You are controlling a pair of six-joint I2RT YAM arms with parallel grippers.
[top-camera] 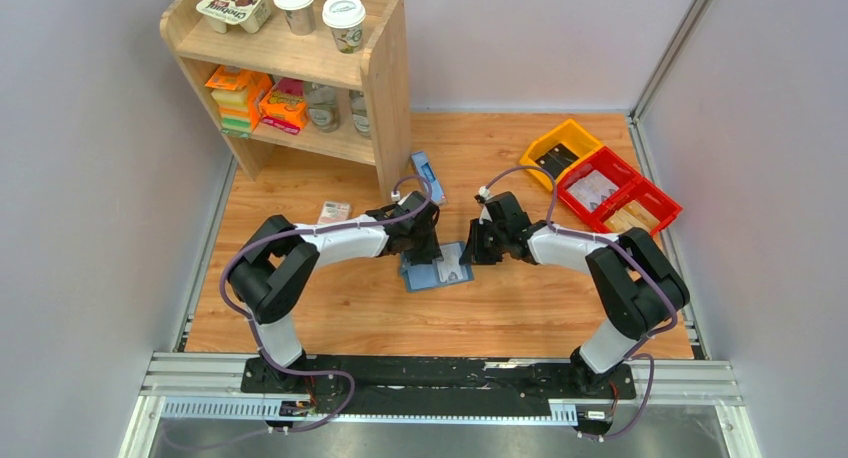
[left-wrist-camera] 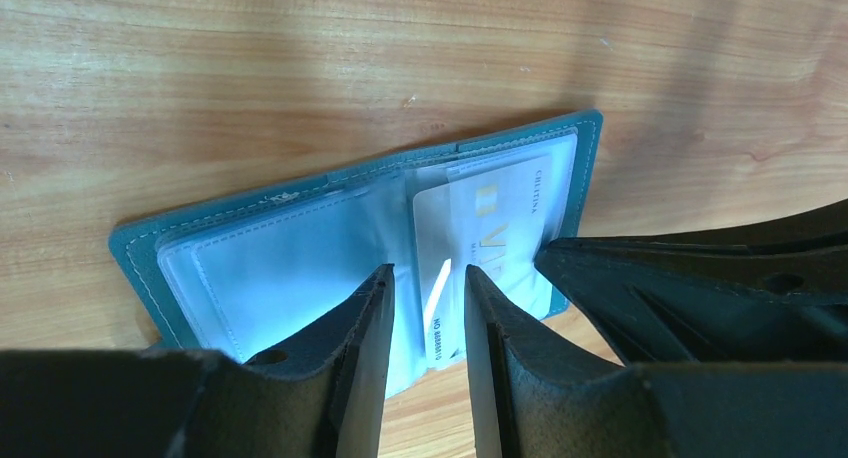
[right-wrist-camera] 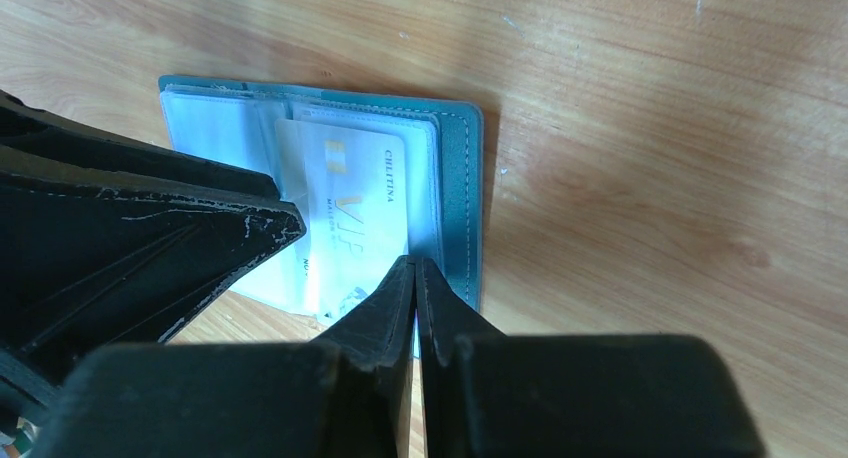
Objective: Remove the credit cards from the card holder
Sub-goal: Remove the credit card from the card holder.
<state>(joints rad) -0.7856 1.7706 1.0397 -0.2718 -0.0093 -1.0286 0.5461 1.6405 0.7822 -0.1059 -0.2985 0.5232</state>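
**Clerk:** Item one, the card holder (top-camera: 437, 270). Location?

**Checker:** Teal wallet, lying open and flat on the wooden table (top-camera: 520, 313). It sits about midway between the left and right edges, somewhat nearer the near edge than the far one. Pale pocket panels face up.

**Clerk:** Contents?

**Checker:** One white card (left-wrist-camera: 495, 218) with gold lettering, on the half of the holder toward the right arm. Whether it is tucked in the pocket or lies on top of it, cannot tell.

**Clerk:** Left gripper (top-camera: 425, 246)?

**Checker:** Low over the holder near its fold. Jaws are a narrow gap apart, and the card's edge shows through that gap. Contact with the panel: cannot tell.

**Clerk:** Right gripper (top-camera: 482, 246)?

**Checker:** Just beside the left one, over the card's half. Jaws are closed together, tips down at the card's edge. Whether they pinch the card, cannot tell.

**Clerk:** Other stock?

**Checker:**
- Wooden shelf unit (top-camera: 392, 88) at the far-left corner.
- Blue-and-white box (top-camera: 427, 173) at the foot of the shelf unit.
- Patterned flat pack (top-camera: 334, 212) on the table just beyond the left arm.
- Yellow bin (top-camera: 578, 128) and red bins (top-camera: 628, 192) at the far-right corner.
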